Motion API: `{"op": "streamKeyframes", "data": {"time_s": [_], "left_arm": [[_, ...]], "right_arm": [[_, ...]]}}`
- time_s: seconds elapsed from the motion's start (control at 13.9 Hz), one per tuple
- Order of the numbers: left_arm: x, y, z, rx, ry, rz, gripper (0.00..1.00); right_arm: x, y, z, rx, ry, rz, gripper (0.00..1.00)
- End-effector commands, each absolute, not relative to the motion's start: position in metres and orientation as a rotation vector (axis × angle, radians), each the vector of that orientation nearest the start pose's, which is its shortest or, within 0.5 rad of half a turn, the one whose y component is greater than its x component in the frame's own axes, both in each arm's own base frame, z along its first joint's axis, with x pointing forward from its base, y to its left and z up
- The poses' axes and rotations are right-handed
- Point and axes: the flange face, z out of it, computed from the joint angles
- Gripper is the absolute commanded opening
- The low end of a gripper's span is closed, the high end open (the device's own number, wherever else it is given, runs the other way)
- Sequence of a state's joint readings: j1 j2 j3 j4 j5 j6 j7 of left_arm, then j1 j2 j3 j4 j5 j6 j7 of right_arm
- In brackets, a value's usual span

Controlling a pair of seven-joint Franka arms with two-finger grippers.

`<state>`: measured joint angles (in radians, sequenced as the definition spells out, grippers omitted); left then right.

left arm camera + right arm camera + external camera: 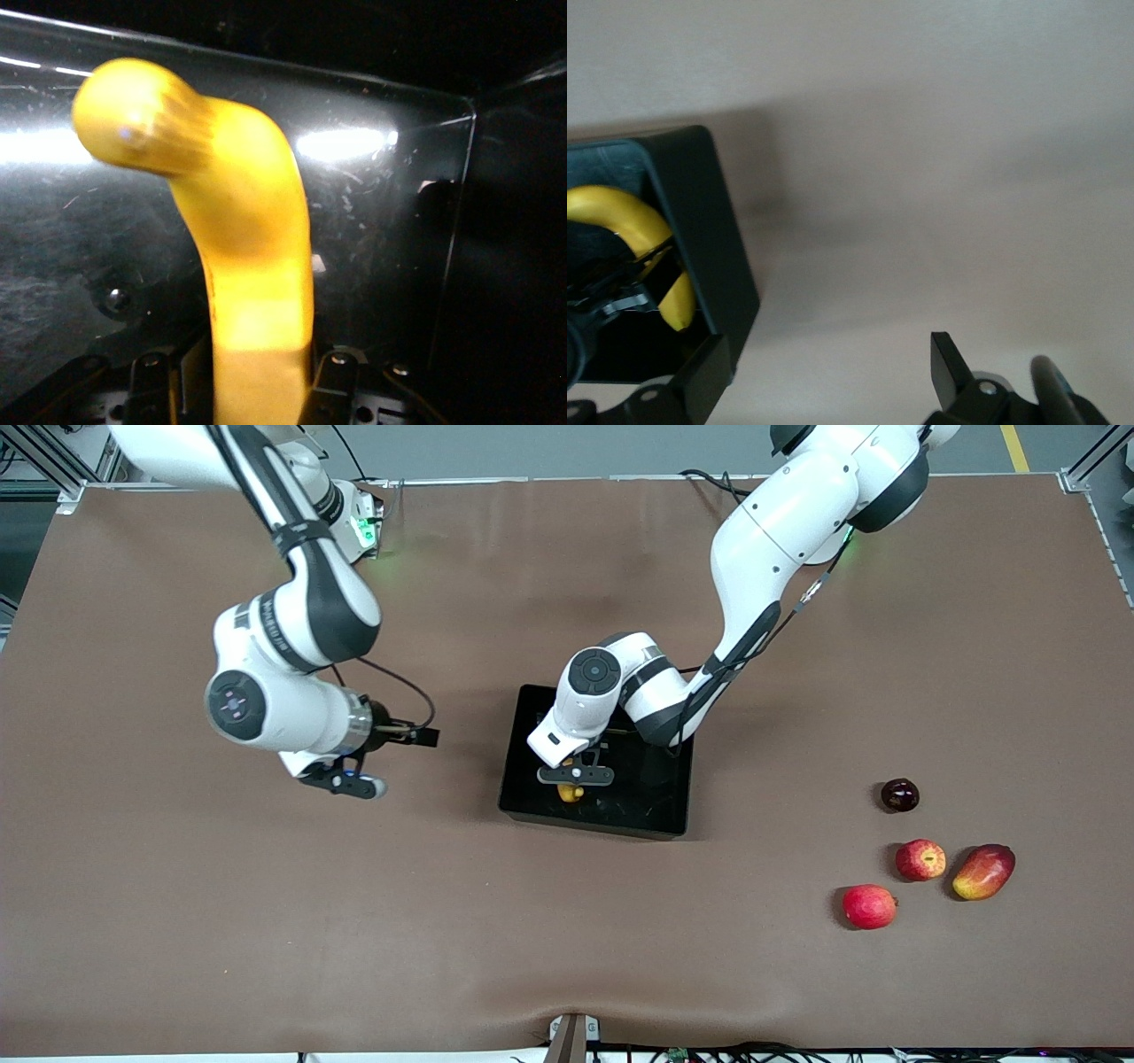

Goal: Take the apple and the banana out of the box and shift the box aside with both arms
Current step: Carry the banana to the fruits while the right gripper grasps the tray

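The banana step is in hand: the left gripper (576, 776) is down inside the box (660, 819), near the table's middle, its fingers clamped on the banana (252, 266). The apple (920, 860) already lies out on the left arm's side. Next likely comes a small shift inside the low walls. The right gripper (344, 781) moves over bare table, fingers apart. No readable writing shows.

Left end effector (576, 777) fills box (532, 779) w/ banana (571, 792); table (221, 912) round box open.
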<state>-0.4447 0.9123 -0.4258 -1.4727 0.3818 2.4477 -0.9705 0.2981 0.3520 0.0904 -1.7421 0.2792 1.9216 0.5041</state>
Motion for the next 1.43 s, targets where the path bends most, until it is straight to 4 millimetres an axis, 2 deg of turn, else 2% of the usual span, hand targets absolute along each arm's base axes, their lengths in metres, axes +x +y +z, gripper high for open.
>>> {"op": "streamKeyframes", "data": {"time_s": [0.0, 0.07, 0.14, 0.29, 0.5, 0.57, 0.72, 0.86, 0.93, 1.08, 1.22, 1.36], "left_arm": [[0.521, -0.524, 0.186, -3.317, -0.023, -0.146, 0.21], [0.521, -0.524, 0.187, -3.318, -0.019, -0.148, 0.14], [0.522, -0.524, 0.188, -3.317, -0.012, -0.154, 0.00], [0.524, -0.524, 0.195, -3.320, -0.005, -0.174, 0.00], [0.535, -0.517, 0.222, -3.313, -0.018, -0.224, 0.00], [0.538, -0.513, 0.234, -3.296, -0.021, -0.229, 0.00], [0.543, -0.504, 0.272, -3.253, -0.027, -0.246, 0.00], [0.553, -0.486, 0.311, -3.221, -0.052, -0.257, 0.00], [0.554, -0.481, 0.327, -3.207, -0.042, -0.256, 0.00], [0.563, -0.458, 0.352, -3.166, -0.054, -0.248, 0.00], [0.580, -0.425, 0.369, -3.137, -0.021, -0.198, 0.00], [0.600, -0.380, 0.383, -3.111, 0.083, -0.136, 0.00]], "right_arm": [[0.566, 0.268, 0.370, -2.894, 0.352, 0.355, 1.00], [0.567, 0.270, 0.369, -2.892, 0.352, 0.343, 1.00], [0.567, 0.272, 0.369, -2.893, 0.349, 0.334, 1.00], [0.565, 0.275, 0.368, -2.894, 0.343, 0.334, 1.00], [0.564, 0.277, 0.366, -2.897, 0.343, 0.339, 1.00], [0.564, 0.277, 0.366, -2.898, 0.343, 0.339, 1.00], [0.564, 0.277, 0.367, -2.897, 0.345, 0.337, 1.00], [0.564, 0.280, 0.364, -2.897, 0.342, 0.330, 1.00], [0.564, 0.284, 0.364, -2.895, 0.338, 0.314, 1.00], [0.562, 0.297, 0.354, -2.894, 0.365, 0.304, 1.00], [0.557, 0.327, 0.335, -2.889, 0.394, 0.253, 1.00], [0.552, 0.355, 0.308, -2.888, 0.364, 0.198, 1.00]]}}
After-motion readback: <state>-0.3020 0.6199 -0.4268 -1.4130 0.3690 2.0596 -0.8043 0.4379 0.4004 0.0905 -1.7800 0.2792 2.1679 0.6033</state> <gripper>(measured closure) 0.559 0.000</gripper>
